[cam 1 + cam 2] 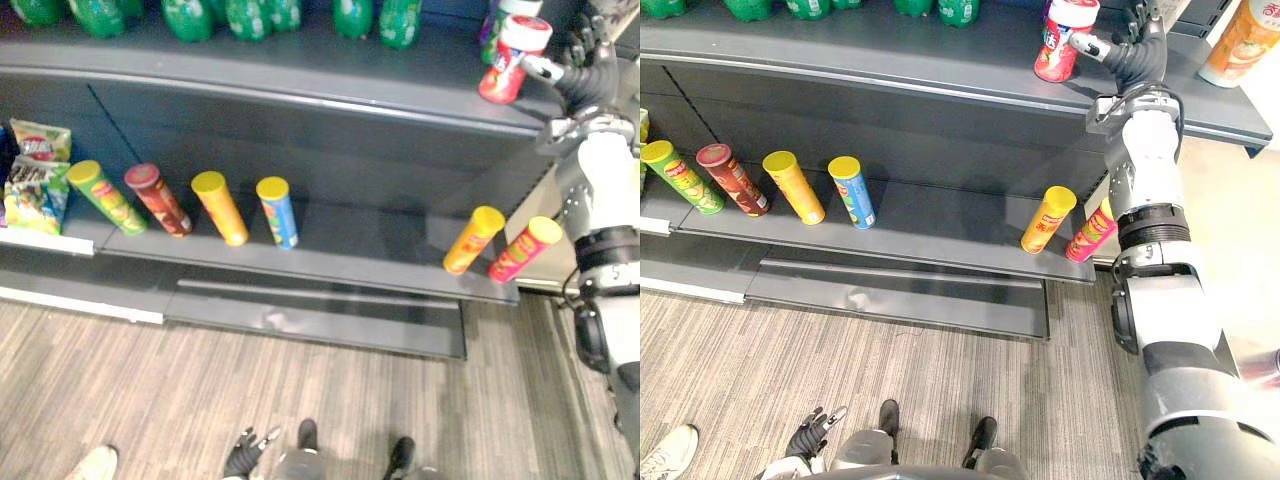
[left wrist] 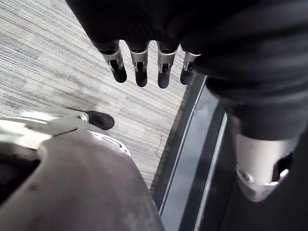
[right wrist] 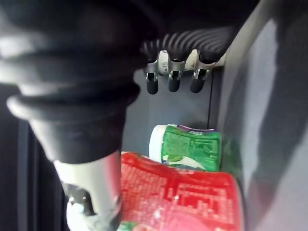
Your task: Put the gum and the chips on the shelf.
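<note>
Reaches the right hand (image 1: pixel 1135 55) up to the upper shelf (image 1: pixel 890 55), just beside a red gum tub (image 1: pixel 1065 40) with a white lid. Shows the fingers (image 3: pixel 173 83) straight and uncurled in the wrist view, with the thumb (image 3: pixel 94 192) alongside the tub and seemingly touching its side: an open hand, not a clamped one (hard to say whether quite free of the tub). Has the tub upright on that shelf, near the front edge, with a green-and-purple tub (image 3: pixel 187 149) just behind it. Lets the left hand (image 2: pixel 139 60) hang low over the floor (image 1: pixel 150 380), fingers straight, holding nothing.

Looks to be the close of the gum step: tub set on the shelf, release the only thing left. Calls next for drawing the right hand straight back from the tub without brushing it, a real risk so near the edge. Then on to the chips, with no can in either hand. Offers six candidates on the lower shelf (image 1: pixel 940 225): a green can (image 1: pixel 680 177), a maroon can (image 1: pixel 732 180), a yellow can (image 1: pixel 793 187) and a blue can (image 1: pixel 852 192) in a row toward the left, then an orange can (image 1: pixel 1048 220) and a pink can (image 1: pixel 1092 232) side by side at the right end, below the raised arm. Cannot tell the task's chips among them; likeliest the right-hand pair (set apart from the row), in that case already shelved.
</note>
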Robot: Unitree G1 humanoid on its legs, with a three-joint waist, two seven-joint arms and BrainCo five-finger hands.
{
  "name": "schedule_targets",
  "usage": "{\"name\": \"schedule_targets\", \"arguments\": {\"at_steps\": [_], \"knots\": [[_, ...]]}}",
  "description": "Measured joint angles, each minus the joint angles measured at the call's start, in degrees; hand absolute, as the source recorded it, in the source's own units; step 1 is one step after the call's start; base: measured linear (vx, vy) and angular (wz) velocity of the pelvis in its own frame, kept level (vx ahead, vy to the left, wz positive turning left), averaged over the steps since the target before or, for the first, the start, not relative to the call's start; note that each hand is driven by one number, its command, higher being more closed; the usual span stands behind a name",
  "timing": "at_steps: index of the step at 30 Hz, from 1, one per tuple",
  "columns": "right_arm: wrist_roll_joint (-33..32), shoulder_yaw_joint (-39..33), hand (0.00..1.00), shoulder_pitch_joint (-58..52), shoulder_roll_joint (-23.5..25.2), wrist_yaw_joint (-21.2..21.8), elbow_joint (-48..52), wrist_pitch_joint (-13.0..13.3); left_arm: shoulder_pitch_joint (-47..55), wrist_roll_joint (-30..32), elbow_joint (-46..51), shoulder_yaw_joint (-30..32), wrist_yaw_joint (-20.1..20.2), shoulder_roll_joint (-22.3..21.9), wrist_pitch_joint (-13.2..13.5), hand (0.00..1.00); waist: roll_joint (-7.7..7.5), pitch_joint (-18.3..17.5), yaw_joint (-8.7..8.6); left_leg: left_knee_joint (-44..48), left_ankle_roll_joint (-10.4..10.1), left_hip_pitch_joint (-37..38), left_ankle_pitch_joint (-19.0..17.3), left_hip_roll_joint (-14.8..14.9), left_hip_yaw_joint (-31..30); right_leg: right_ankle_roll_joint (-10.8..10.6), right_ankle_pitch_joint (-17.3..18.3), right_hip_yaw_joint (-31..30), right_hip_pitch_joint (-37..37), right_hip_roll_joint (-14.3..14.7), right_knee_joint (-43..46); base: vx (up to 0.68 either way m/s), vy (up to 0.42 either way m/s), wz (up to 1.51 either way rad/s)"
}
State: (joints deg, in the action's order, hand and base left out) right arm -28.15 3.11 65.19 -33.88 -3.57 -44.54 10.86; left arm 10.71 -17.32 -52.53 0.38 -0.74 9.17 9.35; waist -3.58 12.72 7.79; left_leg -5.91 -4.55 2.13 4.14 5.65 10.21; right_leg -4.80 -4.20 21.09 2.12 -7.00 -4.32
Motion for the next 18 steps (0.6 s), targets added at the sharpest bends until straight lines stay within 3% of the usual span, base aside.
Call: {"name": "schedule_targets", "arguments": {"at_steps": [5, 10, 18], "knots": [[-1.7, 0.0, 0.0, 0.0, 0.0, 0.5, 9.7, 1.3, 0.5, 0.0, -0.1, 0.1, 0.7, 0.3, 0.0, 0.0, -0.19, -0.2, -1.32, 0.0, 0.0, 0.0, 0.0, 0.7, 0.5, 0.3, -0.6, -0.6, 0.0, 0.8, -0.7, 0.01, -0.021, -0.08], [-1.8, -0.1, 0.0, -1.5, 0.0, 1.6, 18.8, 1.4, 1.5, 0.0, -0.8, 0.6, 1.0, 0.6, 0.0, 0.0, -0.85, -2.7, -2.47, 0.0, -0.4, 0.0, -0.2, 1.5, 1.9, 0.6, -0.8, -2.2, -0.8, 1.7, -1.0, 0.02, -0.027, -0.17], [-4.0, -1.6, 0.0, -13.7, 0.0, 6.4, 37.0, 1.0, 2.0, 0.1, -2.5, 2.4, 0.9, 0.5, 0.4, 0.0, -1.45, -5.7, -3.81, 0.0, -0.6, 0.8, -0.5, 2.0, 4.6, 0.5, -0.7, -4.4, -1.1, 2.2, -1.2, 0.0, -0.01, -0.14]]}}
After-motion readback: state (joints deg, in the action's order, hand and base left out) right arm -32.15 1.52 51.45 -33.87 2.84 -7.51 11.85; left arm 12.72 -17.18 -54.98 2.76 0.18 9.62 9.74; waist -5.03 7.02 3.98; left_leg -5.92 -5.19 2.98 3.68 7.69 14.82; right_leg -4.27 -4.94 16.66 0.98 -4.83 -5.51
